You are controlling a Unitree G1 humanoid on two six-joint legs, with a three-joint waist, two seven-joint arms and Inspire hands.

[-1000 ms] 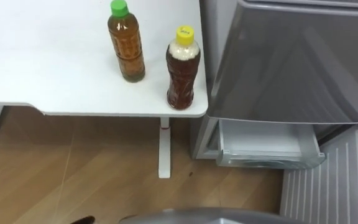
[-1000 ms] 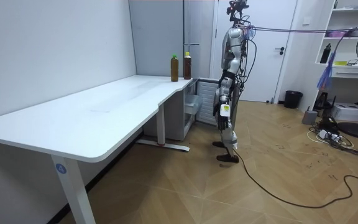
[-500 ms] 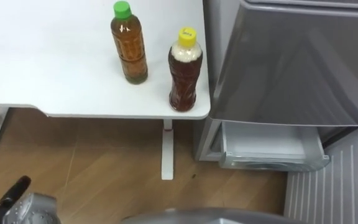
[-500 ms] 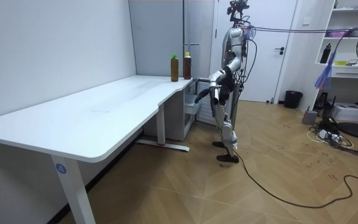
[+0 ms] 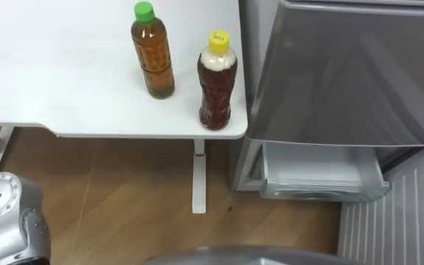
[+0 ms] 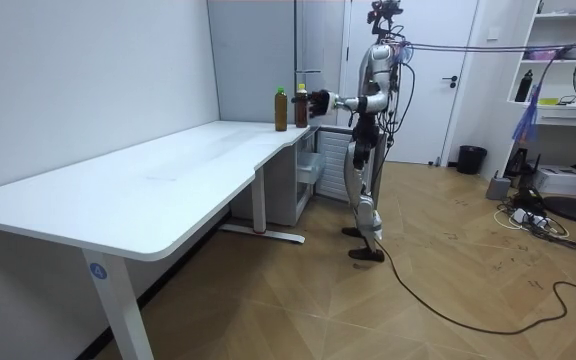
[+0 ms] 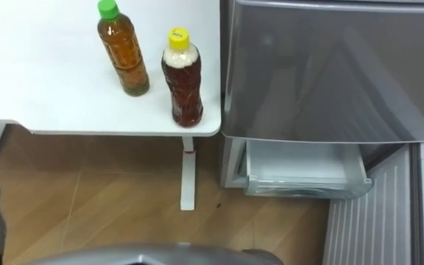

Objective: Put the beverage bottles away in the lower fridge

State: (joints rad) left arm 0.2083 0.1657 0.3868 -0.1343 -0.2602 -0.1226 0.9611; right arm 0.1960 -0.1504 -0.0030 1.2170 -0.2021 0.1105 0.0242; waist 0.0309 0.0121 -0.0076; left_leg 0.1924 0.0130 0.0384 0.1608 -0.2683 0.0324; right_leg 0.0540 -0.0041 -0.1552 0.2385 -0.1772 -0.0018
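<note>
Two drink bottles stand upright near the right corner of the white table [image 5: 65, 88]. One holds amber tea under a green cap [image 5: 152, 51]. The other is darker, with a yellow cap [image 5: 217, 81], and stands closest to the table's edge by the fridge. In the room view my left arm reaches forward at table height, and my left hand [image 6: 318, 101] only lines up with the yellow-capped bottle [image 6: 301, 106]; it is really well to the left of both bottles. The silver forearm of that arm [image 5: 6, 221] shows at the lower left of the eye views.
I stand at the table's corner, facing the grey fridge [image 5: 344, 73] on my right. Its lower compartment is open, with a white drawer [image 5: 319, 173] pulled out and a ribbed door panel [image 5: 389, 221] beside it. The table's leg [image 5: 199, 177] stands on wooden floor.
My left arm has swung up from beside my hip to table height, carrying the hand forward, well to the left of the bottles. Both bottles stay in place.
</note>
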